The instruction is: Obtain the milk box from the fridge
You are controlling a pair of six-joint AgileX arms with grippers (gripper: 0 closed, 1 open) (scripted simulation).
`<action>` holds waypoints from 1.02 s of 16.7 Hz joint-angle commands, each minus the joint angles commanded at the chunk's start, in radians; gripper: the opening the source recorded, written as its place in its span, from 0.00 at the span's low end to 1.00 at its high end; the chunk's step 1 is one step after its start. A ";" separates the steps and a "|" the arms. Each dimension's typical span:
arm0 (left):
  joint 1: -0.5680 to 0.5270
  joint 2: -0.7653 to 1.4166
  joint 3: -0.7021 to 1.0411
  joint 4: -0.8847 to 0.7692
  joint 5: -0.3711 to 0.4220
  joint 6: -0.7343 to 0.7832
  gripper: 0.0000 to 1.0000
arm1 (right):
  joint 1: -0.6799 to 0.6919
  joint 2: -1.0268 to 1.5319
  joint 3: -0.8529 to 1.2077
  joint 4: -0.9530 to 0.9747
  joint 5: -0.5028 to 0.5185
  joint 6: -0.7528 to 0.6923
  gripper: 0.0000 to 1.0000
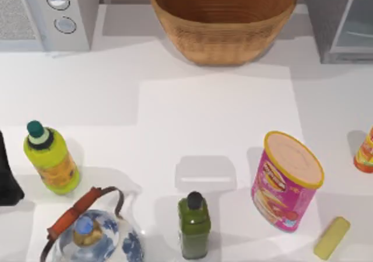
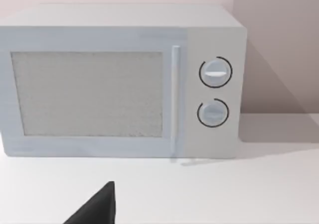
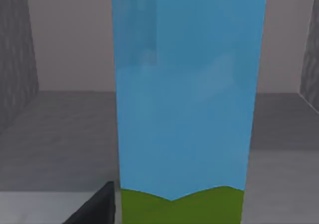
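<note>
White table (image 1: 221,122); fridge (image 1: 341,23) perhaps open.

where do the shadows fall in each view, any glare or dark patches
Top view: soft grey shadows lie toward the table's left of the pink snack can and green bottle; no glare. Left wrist view: even light, with the microwave shading the wall beside it. Right wrist view: the fridge interior is dim grey around the brighter milk box.
</note>
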 joint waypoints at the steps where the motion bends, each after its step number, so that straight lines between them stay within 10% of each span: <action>1: 0.000 0.000 0.000 0.000 0.000 0.000 1.00 | 0.020 0.025 0.065 -0.035 0.021 0.000 1.00; 17: 0.000 0.000 0.000 0.000 0.000 0.000 1.00 | 0.106 0.180 0.413 -0.233 0.109 0.000 1.00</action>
